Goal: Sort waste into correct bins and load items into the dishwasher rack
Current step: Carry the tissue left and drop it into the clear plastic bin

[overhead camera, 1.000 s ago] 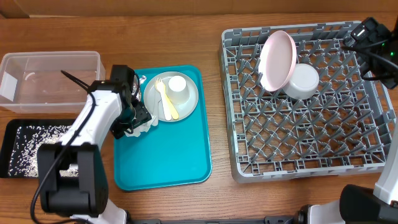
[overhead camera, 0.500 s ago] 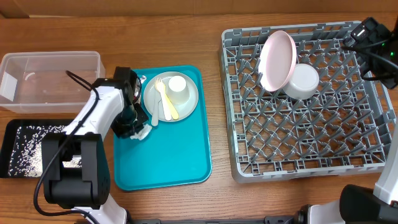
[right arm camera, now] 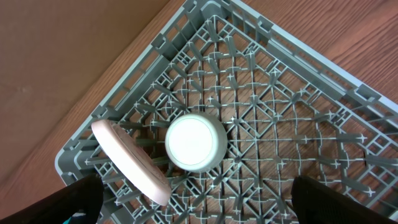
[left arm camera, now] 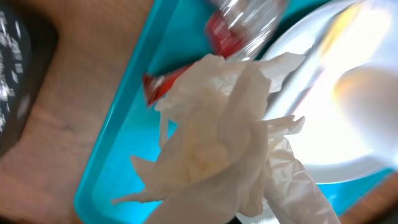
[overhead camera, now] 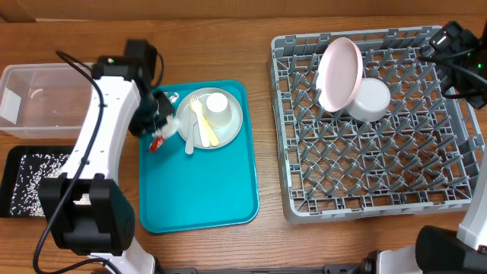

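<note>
My left gripper [overhead camera: 156,122] is shut on the crumpled white napkin [overhead camera: 169,125], held above the left edge of the teal tray [overhead camera: 205,190]. The napkin [left arm camera: 217,143] fills the left wrist view and hides the fingers. A red-and-silver foil wrapper [overhead camera: 156,143] shows just under the napkin; I cannot tell whether it hangs from it or lies on the tray. The grey-green plate [overhead camera: 228,125] carries a small white cup [overhead camera: 217,106] and pale cutlery [overhead camera: 199,125]. In the dishwasher rack [overhead camera: 380,167] a pink plate [overhead camera: 338,72] stands on edge beside an upturned white bowl [overhead camera: 370,99]. My right gripper [right arm camera: 205,208] hovers open above them.
The clear tub [overhead camera: 61,99] stands at the back left, with the black tray [overhead camera: 15,164] of scattered rice in front of it. Both lie left of the teal tray. The right arm [overhead camera: 449,42] reaches over the rack's far right corner.
The left gripper has shut on the napkin and risen with it, moving toward the back of the tray. The right arm has not moved.
</note>
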Controlling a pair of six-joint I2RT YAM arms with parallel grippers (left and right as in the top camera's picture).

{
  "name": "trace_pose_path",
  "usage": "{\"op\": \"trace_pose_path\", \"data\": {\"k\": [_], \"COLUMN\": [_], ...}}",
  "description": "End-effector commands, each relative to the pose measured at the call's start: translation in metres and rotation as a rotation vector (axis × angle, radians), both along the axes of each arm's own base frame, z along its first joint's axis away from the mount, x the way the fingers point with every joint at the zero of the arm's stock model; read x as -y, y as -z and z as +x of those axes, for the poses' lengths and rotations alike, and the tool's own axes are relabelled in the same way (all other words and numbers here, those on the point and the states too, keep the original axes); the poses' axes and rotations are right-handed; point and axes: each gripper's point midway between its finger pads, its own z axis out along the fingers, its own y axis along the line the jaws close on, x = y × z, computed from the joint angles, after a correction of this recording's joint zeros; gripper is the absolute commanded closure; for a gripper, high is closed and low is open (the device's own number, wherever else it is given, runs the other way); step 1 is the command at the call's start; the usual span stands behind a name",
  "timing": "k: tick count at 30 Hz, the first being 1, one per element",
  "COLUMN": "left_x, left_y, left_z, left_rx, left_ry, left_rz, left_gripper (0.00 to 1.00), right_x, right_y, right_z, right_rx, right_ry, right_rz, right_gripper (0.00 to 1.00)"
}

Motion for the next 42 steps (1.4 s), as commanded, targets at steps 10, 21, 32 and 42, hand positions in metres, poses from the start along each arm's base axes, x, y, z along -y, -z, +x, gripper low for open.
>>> {"op": "trace_pose_path", "data": {"k": [10,21,32,42], "left_x": [-0.127,-0.218,-0.157,-0.060], "left_y": [-0.076,-0.068,-0.072,-0.060], "left_z": [0.058,0.060,0.069,0.052], "left_rx": [0.318,0.388,0.410,0.250], "left_ry": [-0.245,-0.418,-0.213,0.056], "left_rz": [0.124,0.178,-0.113,-0.191], "left_gripper": [0.96,0.00,0.00,0.26], "right_x": [0.003,0.003,0.003,0.003], "right_y": [-0.002,-0.002,-0.002,-0.002], "right_z": [0.000,0.000,0.000,0.000], "right_rx": [0.006,0.006,0.006,0.006], "right_ry": [0.015,0.015,0.015,0.015], "right_rz": [-0.010,-0.010,-0.010,-0.010], "right_gripper": [0.00,0.00,0.00,0.00]}}
